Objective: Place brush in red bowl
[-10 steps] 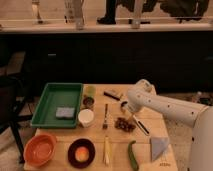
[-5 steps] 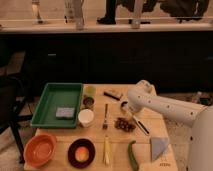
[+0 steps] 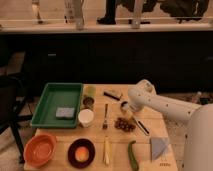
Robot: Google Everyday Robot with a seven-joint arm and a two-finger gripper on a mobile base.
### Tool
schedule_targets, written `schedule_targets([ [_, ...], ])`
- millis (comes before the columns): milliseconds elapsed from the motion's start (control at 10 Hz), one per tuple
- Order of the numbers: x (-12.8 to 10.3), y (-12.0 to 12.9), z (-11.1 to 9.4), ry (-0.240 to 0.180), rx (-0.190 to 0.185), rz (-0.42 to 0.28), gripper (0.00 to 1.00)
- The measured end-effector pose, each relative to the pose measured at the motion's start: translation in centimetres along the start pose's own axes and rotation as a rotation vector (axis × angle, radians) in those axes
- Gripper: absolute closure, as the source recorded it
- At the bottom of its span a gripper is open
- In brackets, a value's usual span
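The brush (image 3: pixel 105 116) lies untouched near the middle of the surface (image 3: pixel 65 137), pointing roughly 12 to 6 o'clock, just as a second ago. The bowl (image 3: pixel 40 149) sits at the 7 o'clock corner, well apart from it. The tool (image 3: pixel 125 107) hangs low at the brush's 2 o'clock, beside a dark cluster (image 3: pixel 124 124); its place has not visibly changed. Whether it is open or closed cannot be told. A white cup (image 3: pixel 86 117) stands at the brush's 9 o'clock.
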Motion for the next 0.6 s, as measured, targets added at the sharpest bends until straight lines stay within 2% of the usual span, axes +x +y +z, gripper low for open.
schedule_targets([
  [200, -0.06, 0.27, -0.31, 0.0, -0.004, -0.002, 0.62],
  [300, -0.17, 0.34, -0.44, -0.001, -0.005, -0.003, 0.69],
  [500, -0.48, 0.53, -0.8, -0.006, -0.005, -0.007, 0.93],
  [600, -0.14, 0.39, -0.77, 0.004, -0.002, -0.007, 0.98],
])
